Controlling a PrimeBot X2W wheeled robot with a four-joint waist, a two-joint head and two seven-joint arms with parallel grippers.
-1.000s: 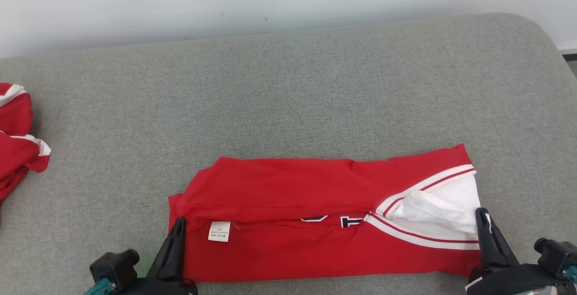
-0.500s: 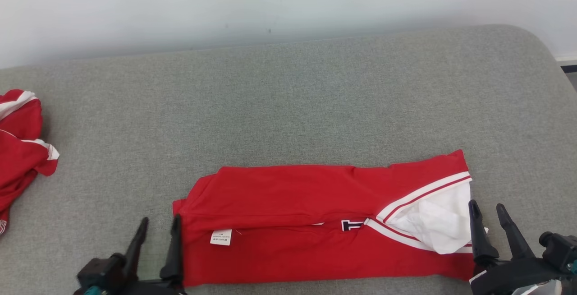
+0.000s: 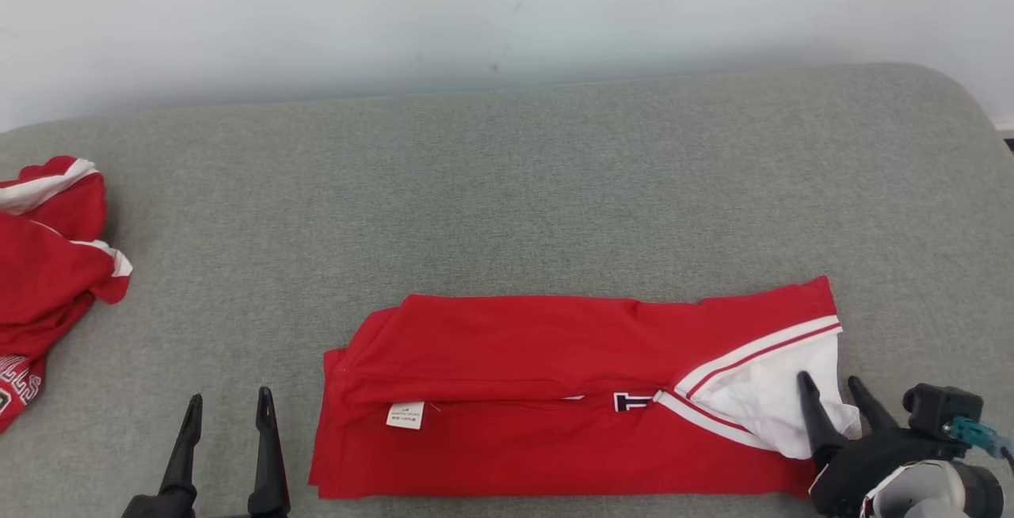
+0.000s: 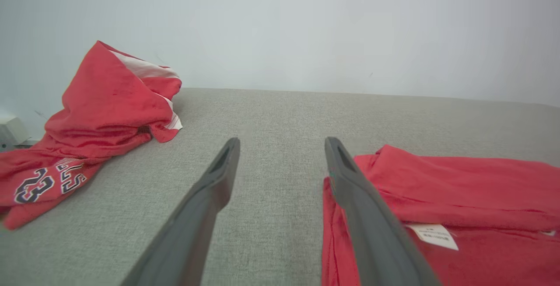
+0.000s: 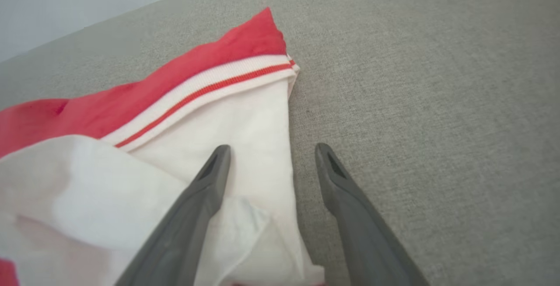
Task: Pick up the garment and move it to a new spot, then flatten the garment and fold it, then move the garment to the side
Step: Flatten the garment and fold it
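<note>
Head view: the folded red garment (image 3: 554,391) lies low and centre on the grey cushion (image 3: 507,185), long axis left to right across the robot's front. The left gripper (image 3: 229,396) is spread and empty, just beside the left end and off the cloth. The right gripper (image 3: 829,379) is spread and empty at the right end; each arm is nearest its own end. Left wrist view: the garment lies to the right of the fingers (image 4: 218,176), with a crumpled red jersey (image 4: 100,111) well apart on the left. Right wrist view: the white panel's edge runs between the fingers (image 5: 205,181). A second ago both grippers pinched the near corners; both have since let go, and the camera has shifted.
</note>
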